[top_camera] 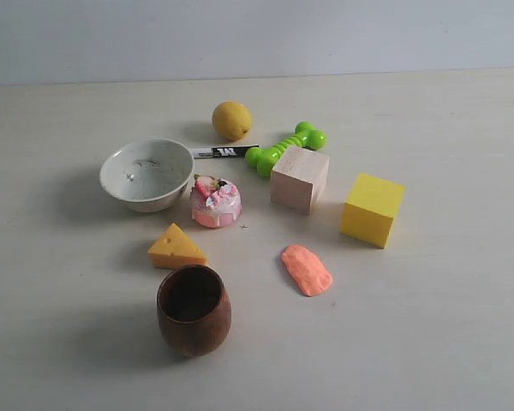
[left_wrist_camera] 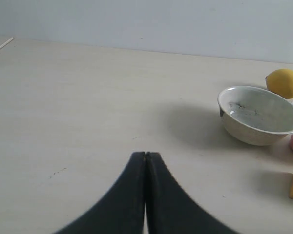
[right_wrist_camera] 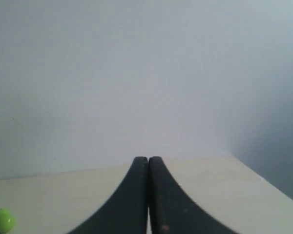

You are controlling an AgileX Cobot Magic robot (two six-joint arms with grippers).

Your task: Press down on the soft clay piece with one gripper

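The soft clay piece (top_camera: 307, 269) is a flat salmon-orange oval lying on the pale table, in front of the wooden cube (top_camera: 299, 178). No arm shows in the exterior view. My left gripper (left_wrist_camera: 145, 155) is shut, its black fingers pressed together over bare table, with the white bowl (left_wrist_camera: 260, 114) ahead of it to one side. My right gripper (right_wrist_camera: 148, 159) is shut too, pointing at the table's far edge and the wall. The clay shows in neither wrist view.
Around the clay stand a yellow block (top_camera: 373, 209), a brown wooden cup (top_camera: 194, 309), a cheese wedge (top_camera: 176, 247), a pink toy cake (top_camera: 215, 201), a white bowl (top_camera: 146, 175), a lemon (top_camera: 231, 120) and a green toy dumbbell (top_camera: 284, 147).
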